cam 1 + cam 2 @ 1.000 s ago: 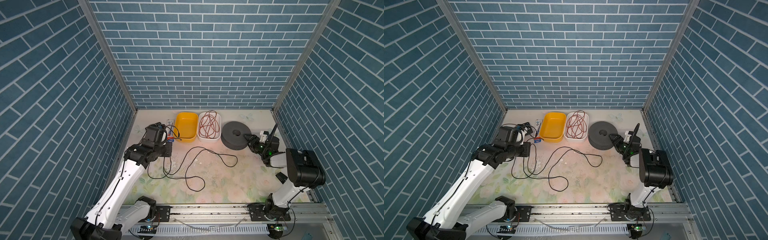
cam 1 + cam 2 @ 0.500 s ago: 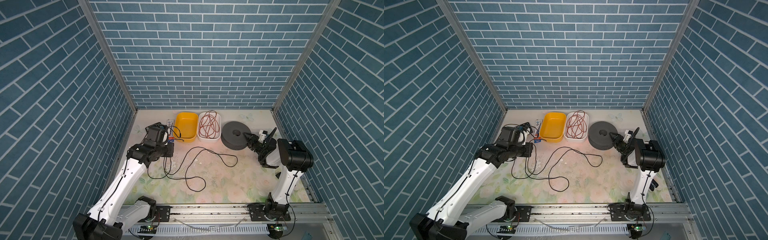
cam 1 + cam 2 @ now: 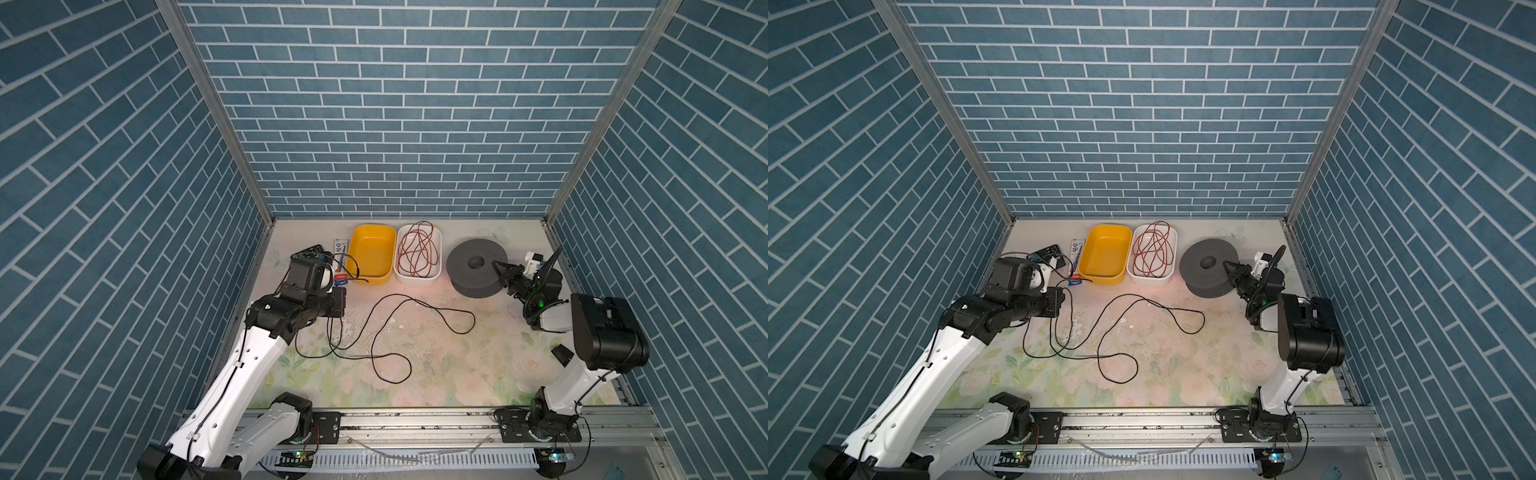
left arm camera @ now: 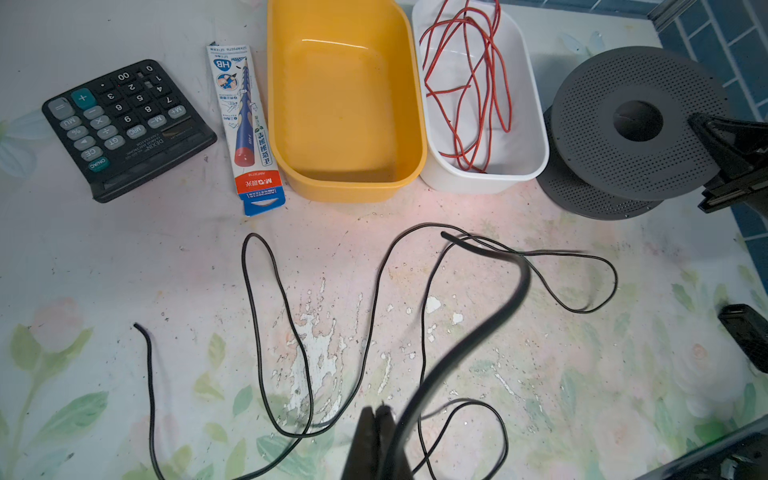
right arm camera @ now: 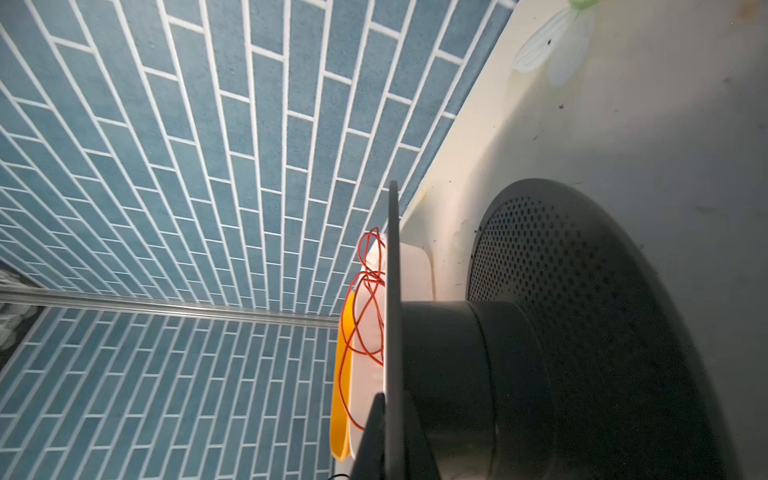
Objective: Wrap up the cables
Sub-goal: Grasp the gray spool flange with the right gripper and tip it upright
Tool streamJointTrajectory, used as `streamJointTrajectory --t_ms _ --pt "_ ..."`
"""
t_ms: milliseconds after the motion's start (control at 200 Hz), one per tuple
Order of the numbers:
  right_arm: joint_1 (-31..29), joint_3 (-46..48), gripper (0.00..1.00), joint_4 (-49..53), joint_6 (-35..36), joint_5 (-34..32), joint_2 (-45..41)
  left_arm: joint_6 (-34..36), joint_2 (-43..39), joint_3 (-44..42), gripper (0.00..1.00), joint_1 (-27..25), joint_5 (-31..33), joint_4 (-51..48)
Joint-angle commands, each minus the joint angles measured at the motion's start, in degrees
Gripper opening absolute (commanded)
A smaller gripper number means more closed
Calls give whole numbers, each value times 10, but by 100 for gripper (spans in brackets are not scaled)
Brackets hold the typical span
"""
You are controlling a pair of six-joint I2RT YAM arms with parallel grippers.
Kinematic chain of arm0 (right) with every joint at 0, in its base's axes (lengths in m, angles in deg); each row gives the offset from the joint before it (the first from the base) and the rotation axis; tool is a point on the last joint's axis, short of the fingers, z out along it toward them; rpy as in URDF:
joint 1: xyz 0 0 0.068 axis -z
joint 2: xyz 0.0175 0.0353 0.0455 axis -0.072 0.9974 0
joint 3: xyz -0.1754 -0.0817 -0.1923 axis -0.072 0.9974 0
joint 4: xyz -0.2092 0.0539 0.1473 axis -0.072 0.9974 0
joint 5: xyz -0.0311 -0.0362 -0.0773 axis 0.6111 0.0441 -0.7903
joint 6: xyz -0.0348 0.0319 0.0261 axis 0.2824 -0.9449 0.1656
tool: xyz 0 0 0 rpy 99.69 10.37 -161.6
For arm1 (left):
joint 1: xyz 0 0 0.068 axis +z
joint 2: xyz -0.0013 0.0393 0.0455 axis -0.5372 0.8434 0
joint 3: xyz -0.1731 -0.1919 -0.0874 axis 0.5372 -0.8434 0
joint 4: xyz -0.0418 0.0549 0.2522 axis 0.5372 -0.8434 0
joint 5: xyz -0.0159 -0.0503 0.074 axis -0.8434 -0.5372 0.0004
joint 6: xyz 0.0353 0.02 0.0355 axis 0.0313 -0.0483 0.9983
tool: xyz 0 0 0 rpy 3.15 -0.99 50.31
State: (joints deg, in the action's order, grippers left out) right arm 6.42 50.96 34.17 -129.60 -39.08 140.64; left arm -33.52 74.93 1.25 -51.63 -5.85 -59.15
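The left pincer (image 4: 376,413) is pressed shut on the long, thin black cord (image 4: 455,357) near one of its ends. A short tail arcs up from the closed fingers, blurred because it is so close to the wrist camera. From that grip the rest of the cord drops to the pale floral tabletop (image 3: 457,374). There it sprawls in loose loops across the middle, between the two arms and in front of the tubs. Its far loop reaches toward the spool without touching it, and its other end lies free on the table.

The right pincer (image 3: 500,269) is clamped on the rim of the upper flange of the dark grey perforated plastic spool (image 3: 467,249). One finger (image 5: 374,436) lies over the flange. The spool is being tipped up at the back right.

Just left of the spool sits a white rectangular plastic tub (image 3: 417,277) holding a tangle of thin reddish-brown wire (image 3: 417,249). Beside that is a yellow rectangular plastic tub (image 3: 371,227). Further left lie a blue-and-white pencil carton (image 4: 245,124) and a black desk calculator (image 4: 124,124).
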Motion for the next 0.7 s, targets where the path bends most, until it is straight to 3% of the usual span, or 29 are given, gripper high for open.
streamJointTrajectory --t_ms 0,120,275,545,695 --pt "-22 -40 0 278 155 -68 -129 -6 -22 -5 0 2 -17 -8" --pt "-69 -102 0 478 251 -169 -216 -14 -27 -18 0 2 -49 16" --pt "-123 -195 0 637 329 -251 -208 -72 -30 -53 0 1 -146 101" --pt "-235 -286 0 733 380 -427 -175 -91 -36 -72 0 -2 -168 146" --pt "-292 -324 0 733 385 -480 -141 -81 -28 -68 0 -2 -163 143"
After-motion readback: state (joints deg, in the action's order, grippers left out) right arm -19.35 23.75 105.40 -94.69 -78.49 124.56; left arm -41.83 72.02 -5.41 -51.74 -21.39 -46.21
